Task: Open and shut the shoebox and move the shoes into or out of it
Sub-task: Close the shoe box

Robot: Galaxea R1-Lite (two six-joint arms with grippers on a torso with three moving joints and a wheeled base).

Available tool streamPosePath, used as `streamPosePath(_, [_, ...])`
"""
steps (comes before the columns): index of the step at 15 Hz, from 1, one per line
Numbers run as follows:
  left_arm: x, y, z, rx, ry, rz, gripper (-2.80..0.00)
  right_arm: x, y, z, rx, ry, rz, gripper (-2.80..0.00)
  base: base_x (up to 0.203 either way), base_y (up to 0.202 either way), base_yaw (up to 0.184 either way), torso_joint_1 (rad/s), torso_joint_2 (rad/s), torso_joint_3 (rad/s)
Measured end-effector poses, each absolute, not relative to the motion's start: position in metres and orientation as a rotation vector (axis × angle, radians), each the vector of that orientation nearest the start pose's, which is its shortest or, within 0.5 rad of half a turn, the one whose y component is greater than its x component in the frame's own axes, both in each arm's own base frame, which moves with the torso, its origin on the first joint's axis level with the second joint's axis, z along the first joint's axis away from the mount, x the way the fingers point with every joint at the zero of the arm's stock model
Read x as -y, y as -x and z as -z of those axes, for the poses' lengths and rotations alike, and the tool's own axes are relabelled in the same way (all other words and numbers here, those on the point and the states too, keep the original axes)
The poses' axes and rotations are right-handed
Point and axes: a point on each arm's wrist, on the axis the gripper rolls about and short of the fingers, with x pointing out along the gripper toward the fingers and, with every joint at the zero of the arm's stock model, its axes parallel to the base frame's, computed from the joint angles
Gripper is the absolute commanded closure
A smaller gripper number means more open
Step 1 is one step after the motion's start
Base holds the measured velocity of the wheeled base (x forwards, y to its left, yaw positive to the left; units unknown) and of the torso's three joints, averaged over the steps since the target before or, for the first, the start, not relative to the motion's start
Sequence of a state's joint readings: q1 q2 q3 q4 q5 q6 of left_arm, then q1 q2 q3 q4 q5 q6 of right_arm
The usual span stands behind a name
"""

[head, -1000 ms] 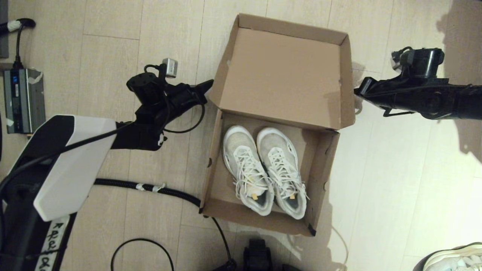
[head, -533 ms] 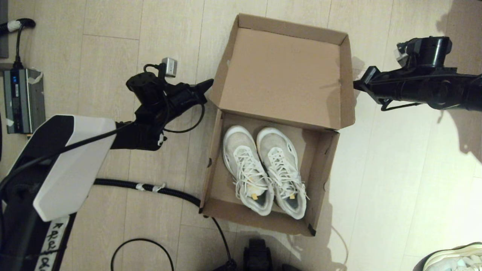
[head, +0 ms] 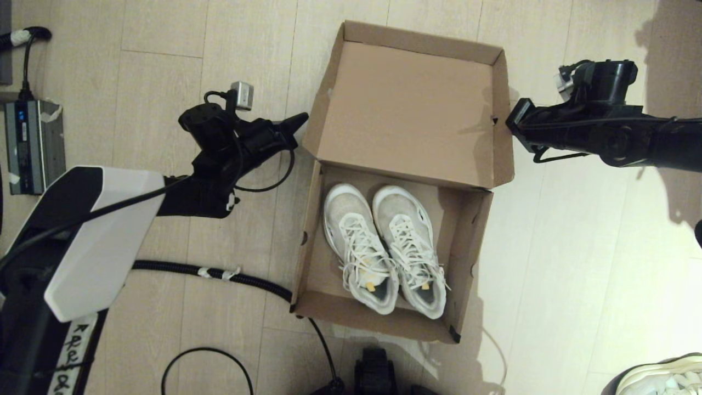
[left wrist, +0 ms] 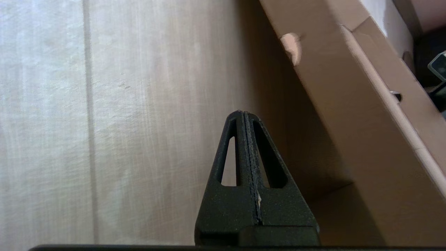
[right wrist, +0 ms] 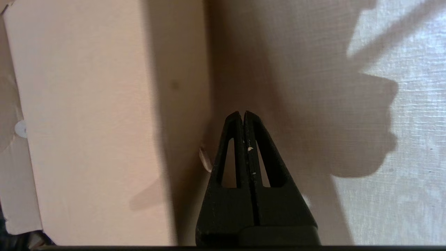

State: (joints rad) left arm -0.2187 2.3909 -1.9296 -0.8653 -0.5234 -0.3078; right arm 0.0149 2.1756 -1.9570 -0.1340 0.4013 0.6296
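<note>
Now the right gripper (head: 513, 122), fingers pressed together and empty, has drifted in against the open lid's side wall of the shoebox (head: 406, 104) (shoes (head: 384, 249) inside), left gripper (head: 299, 122) likewise closed at the opposite wall, suggesting closing comes next.

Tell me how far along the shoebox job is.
Done: the shoebox lies open, its lid folded back, and the shoes sit side by side inside. In hand: the left gripper and right gripper, both shut and empty, flank the lid's two sides. Left: probably swinging the lid closed, or lifting the shoes out.
</note>
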Motion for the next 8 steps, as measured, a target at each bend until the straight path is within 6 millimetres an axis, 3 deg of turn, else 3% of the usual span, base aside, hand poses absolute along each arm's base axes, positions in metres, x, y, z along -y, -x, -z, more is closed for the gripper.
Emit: streamPosePath(8, [0.1158,-0.4898,-0.2279,0.263,0.237,0.812,0.00,-0.0186,-0.4574,-0.2750,-0.264,-0.793,-0.462,0.00,0.000,0.000,0.000,0.000,0.00,0.000])
